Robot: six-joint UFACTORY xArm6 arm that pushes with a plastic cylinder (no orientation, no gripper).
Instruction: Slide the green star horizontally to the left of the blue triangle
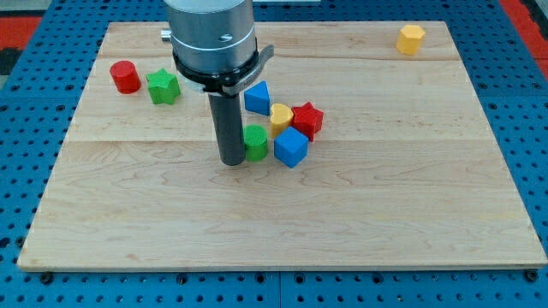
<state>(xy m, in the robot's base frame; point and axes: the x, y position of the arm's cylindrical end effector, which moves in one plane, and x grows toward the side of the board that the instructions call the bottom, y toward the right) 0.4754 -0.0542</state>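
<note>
Our bare tip (233, 162) holds nothing and sits far right of the green star block (163, 86), below the blue triangle block (257, 97).

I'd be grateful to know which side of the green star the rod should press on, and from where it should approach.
There is no gripper, so it is a push, not a grip. The green star sits at the view's left, beside the red cylinder, level with the blue triangle. Probably bring my tip, now beside the green block, around to the star's left face.
</note>
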